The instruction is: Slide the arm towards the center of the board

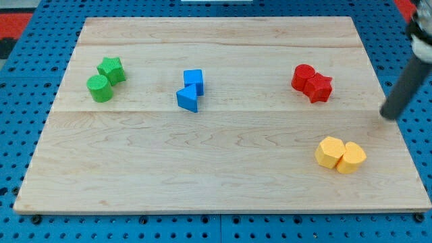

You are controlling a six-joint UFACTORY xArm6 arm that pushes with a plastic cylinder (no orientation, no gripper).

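My tip (388, 115) is at the board's right edge, at the end of the dark rod coming down from the view's top right. It is right of the two red blocks, a cylinder (303, 75) touching a star-like block (319, 88), and above and right of the two yellow blocks (330, 152) (352, 157), which touch each other. Near the board's middle left, a blue cube (194, 80) touches a blue triangular block (188, 99). At the left, a green star-like block (111, 69) touches a green cylinder (100, 88). The tip touches no block.
The wooden board (223, 182) lies on a blue pegboard surface (13, 135) that surrounds it on all sides. The rod's upper part (422, 40) leaves the view at the top right.
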